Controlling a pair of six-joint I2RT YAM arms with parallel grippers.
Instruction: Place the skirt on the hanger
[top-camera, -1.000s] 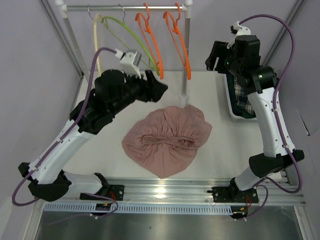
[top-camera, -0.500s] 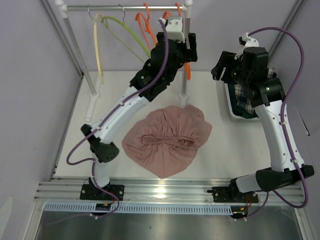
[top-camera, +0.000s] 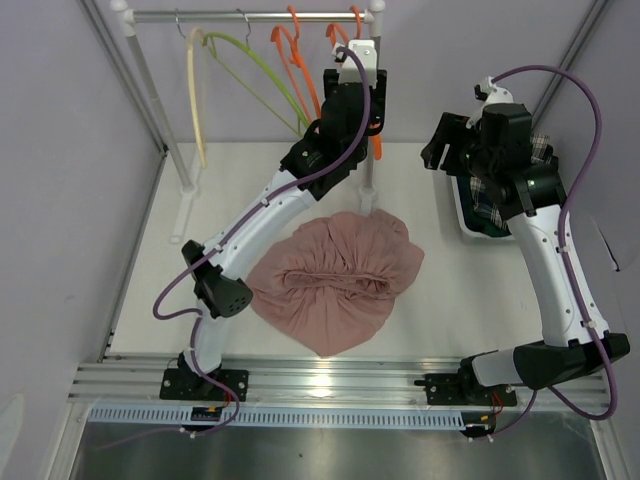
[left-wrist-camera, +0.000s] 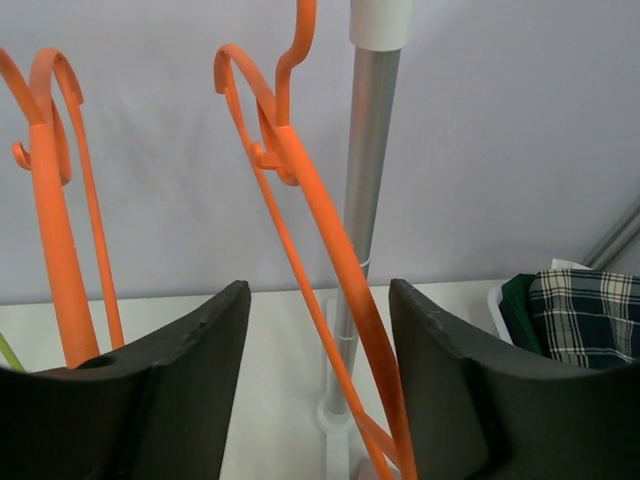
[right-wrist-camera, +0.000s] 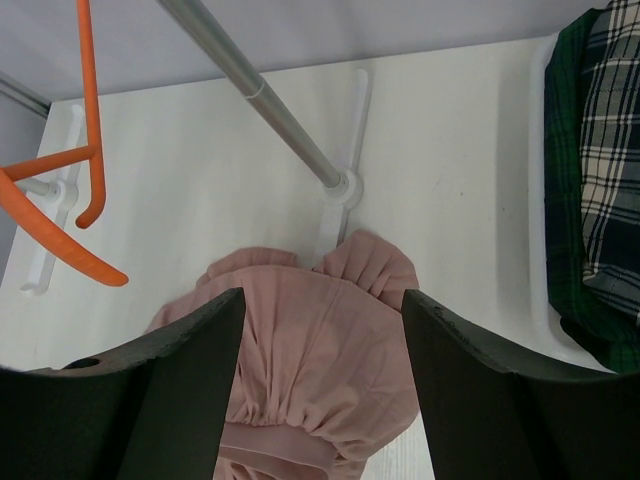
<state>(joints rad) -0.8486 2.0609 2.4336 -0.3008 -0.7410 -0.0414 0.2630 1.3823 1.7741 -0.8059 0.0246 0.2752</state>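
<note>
**While the skirt lies on the table, my left claw sits up at the orange hanger**

As I read the overhead view, the white table (top-camera: 450, 290) is boxed in by pale lilac walls, with a clothes rail (top-camera: 250, 16) across the far side. The pink skirt (top-camera: 335, 280) lies bunched in a rough round heap at mid-table, touched by neither arm. Its far frill lies just beside the foot (right-wrist-camera: 340, 190) of the rail's right post (left-wrist-camera: 365, 170).

Bare table shows on both sides of the skirt and along its near edge. On the far right, a white bin (top-camera: 455, 205) holds plaid cloth (right-wrist-camera: 600, 150), well apart from the skirt.

My left gripper (left-wrist-camera: 318, 300) is raised to the rail with its fingers spread wide. The rightmost orange hanger (left-wrist-camera: 330, 250) slopes down between them, close to the right finger; I cannot tell whether they touch. A second orange hanger (left-wrist-camera: 55, 220) hangs at the left finger. The overhead view shows the green hanger (top-camera: 260, 75) and the cream hanger (top-camera: 195, 100) farther left.

My right gripper (right-wrist-camera: 322, 300) hangs high beside the bin, fingers wide apart and holding nothing. Its camera shows the skirt's pleats and gathered waistband.
</note>
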